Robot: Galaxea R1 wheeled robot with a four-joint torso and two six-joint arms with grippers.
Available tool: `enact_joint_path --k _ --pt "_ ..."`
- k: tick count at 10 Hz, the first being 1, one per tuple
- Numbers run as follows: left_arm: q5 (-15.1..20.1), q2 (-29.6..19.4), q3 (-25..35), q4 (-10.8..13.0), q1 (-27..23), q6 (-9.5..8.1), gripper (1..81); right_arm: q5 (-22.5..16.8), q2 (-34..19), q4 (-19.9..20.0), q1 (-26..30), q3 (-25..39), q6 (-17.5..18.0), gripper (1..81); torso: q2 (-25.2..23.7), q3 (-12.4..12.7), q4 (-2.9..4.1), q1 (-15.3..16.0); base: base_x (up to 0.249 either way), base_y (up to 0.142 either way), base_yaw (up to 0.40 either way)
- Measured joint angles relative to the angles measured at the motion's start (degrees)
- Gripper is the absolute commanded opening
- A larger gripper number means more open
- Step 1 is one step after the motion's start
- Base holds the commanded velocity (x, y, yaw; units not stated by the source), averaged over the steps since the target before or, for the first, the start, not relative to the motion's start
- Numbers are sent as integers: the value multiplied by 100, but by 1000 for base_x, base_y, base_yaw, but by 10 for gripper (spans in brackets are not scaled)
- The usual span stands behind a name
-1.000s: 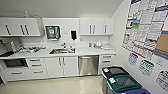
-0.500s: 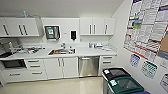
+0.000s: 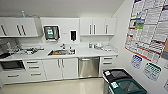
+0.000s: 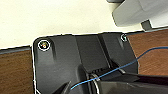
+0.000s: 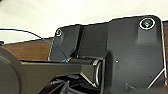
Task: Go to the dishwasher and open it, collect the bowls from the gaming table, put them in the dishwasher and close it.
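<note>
**Kitchenette ahead, dishwasher shut, grippers unreadable**

Can't tell how the grippers stand: both wrist views give the robot's dark plate and jointed bar w/ a thin blue cable [image 4: 130,64] running across, pale floor and brown wood-look surface behind. No fingers to make out, so no saying whether spread or pressed together, or touching anything.

Further out, from the head view: the dishwasher [image 3: 88,67] sits under the white counter [image 3: 82,53], stainless front closed, handle bar along its top edge. It's between the white double cabinet doors [image 3: 60,68] under the sink [image 3: 61,52] and a drawer stack [image 3: 107,64] twd the wall. Wall cabinets [image 3: 98,26] above. Black bin [image 3: 117,76] and green-rimmed bin [image 3: 127,87] stand on the floor nearer the robot, beside the poster wall [image 3: 147,32].
</note>
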Motion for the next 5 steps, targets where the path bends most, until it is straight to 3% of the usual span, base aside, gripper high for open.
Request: enact_joint_path --k 5 --pt "0 9 2 0 0 0 811 -2 -33 -2 -9 2 0 811 0 0 0 -2 99 0 0"
